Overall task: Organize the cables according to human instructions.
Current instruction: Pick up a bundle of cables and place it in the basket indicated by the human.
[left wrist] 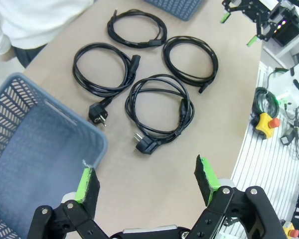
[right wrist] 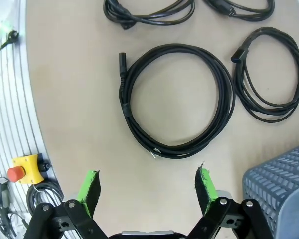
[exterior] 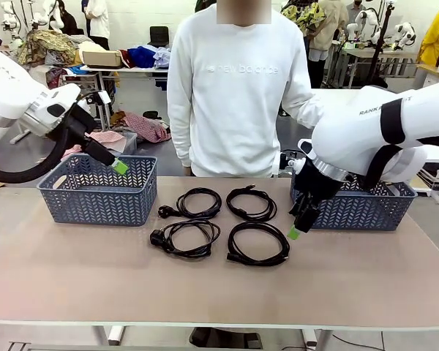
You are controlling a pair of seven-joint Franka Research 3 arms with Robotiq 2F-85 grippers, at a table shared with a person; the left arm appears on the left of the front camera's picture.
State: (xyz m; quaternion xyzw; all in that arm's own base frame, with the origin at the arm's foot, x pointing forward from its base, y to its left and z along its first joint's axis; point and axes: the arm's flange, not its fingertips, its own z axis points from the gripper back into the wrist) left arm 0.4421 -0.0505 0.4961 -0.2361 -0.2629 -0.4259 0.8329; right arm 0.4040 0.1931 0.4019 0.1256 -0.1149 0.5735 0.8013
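Observation:
Several coiled black cables lie in two rows mid-table, among them the near-right cable [exterior: 281, 247] and the near-left cable [exterior: 205, 251] with a chunky plug. My right gripper [exterior: 298, 223] hangs open just right of the near-right coil, and its wrist view looks down on that cable [right wrist: 226, 99] ahead of the open right gripper [right wrist: 147, 185]. Over the left basket's front corner, my left gripper [exterior: 118, 166] is open and empty. In its wrist view the left gripper [left wrist: 145, 180] has the plugged cable [left wrist: 183, 110] beyond it.
A grey-blue basket [exterior: 95, 197] stands at the left and another basket [exterior: 366, 212] at the right. A person in a white sweatshirt [exterior: 234, 88] stands at the far edge. A yellow emergency stop box [right wrist: 26, 168] lies off the table's side.

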